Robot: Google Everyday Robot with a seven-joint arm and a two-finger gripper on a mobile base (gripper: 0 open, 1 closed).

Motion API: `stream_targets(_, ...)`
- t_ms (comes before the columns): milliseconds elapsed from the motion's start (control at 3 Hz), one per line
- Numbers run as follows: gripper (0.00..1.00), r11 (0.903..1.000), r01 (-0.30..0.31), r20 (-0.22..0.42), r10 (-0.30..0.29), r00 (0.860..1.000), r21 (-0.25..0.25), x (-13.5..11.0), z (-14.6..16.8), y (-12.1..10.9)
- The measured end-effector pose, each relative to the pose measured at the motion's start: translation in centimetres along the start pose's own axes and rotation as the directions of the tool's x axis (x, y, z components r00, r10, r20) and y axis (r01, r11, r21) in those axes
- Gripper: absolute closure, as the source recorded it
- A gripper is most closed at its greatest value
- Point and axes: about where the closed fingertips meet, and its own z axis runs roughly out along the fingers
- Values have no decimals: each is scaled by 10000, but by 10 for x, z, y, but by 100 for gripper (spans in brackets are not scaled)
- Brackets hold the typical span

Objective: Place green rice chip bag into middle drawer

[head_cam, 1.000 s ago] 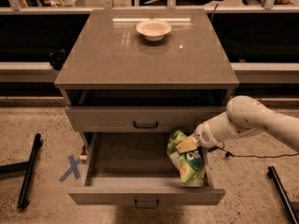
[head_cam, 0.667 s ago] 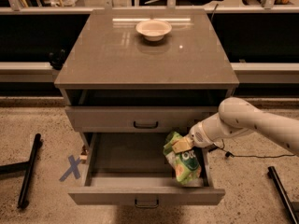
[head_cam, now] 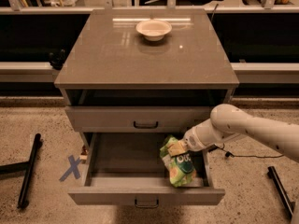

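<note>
The green rice chip bag (head_cam: 176, 162) hangs upright inside the right part of the open middle drawer (head_cam: 145, 196), its lower end down near the drawer floor by the front wall. My gripper (head_cam: 176, 147) reaches in from the right on a white arm and is shut on the bag's top edge. The drawer is pulled far out, and its small dark handle (head_cam: 146, 203) shows on the front. The handled drawer front above it (head_cam: 145, 120) is closed.
A white bowl (head_cam: 153, 29) stands on the cabinet top (head_cam: 140, 55) at the back. A blue tape X (head_cam: 71, 167) marks the floor at the left. Black stand legs lie at the far left (head_cam: 29, 170) and far right (head_cam: 280, 190). A cable runs on the floor at right.
My gripper has moved left with the bag, carrying it further into the drawer. The bag now hangs a little more towards the drawer's middle.
</note>
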Motion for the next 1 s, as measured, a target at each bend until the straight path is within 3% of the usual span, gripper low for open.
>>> stream_targets(667, 100, 9994, -332, 45, 332, 9994, -13, 2, 29, 2)
stream_targets(1000, 82, 9985, -547, 8, 547, 9985, 18, 4, 38, 2)
